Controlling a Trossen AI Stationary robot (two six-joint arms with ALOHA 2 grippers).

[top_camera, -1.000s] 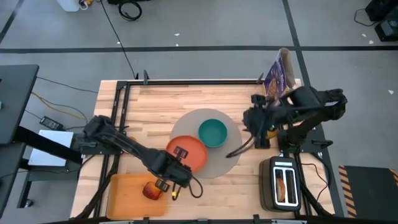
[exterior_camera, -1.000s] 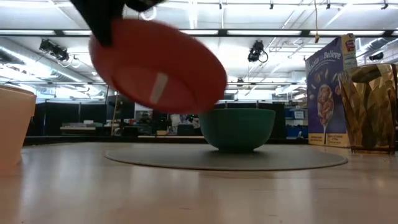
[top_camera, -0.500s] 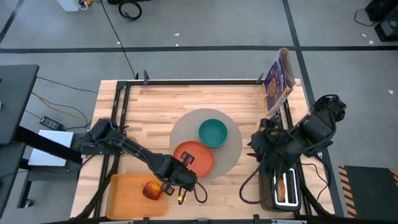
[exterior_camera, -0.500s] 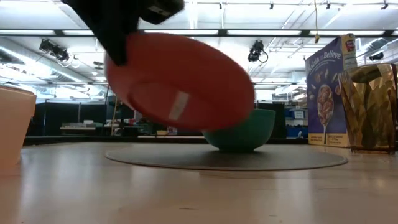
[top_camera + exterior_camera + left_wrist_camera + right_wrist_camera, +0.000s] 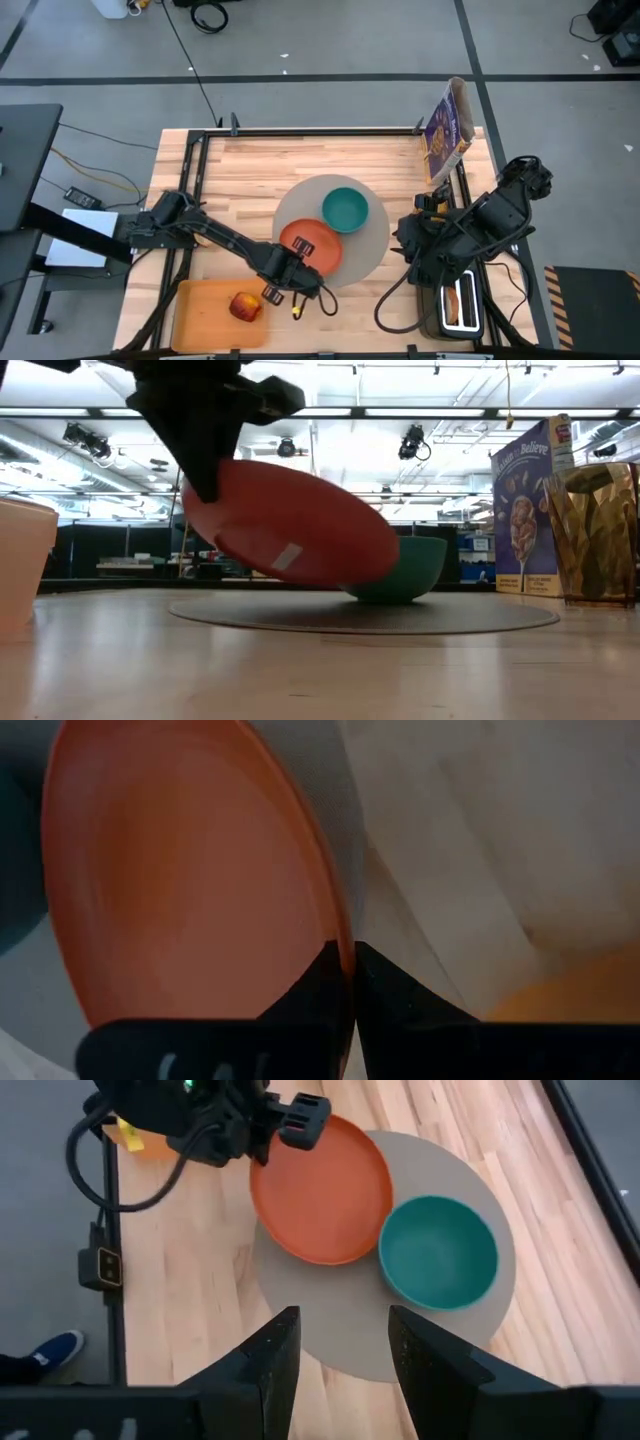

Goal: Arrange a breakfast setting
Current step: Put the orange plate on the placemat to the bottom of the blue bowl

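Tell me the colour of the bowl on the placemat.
Teal; the bowl shows best in the right wrist view.

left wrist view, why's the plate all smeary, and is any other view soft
Left wrist view: the orange plate sits very close to the lens, out of focus, edges smeared. Low view: the plate is slightly soft; ceiling lights glare behind it. High view: sharp, evenly lit.

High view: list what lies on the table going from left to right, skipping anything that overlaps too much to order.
Orange tray → red apple → orange plate → teal bowl → cereal box → toaster.
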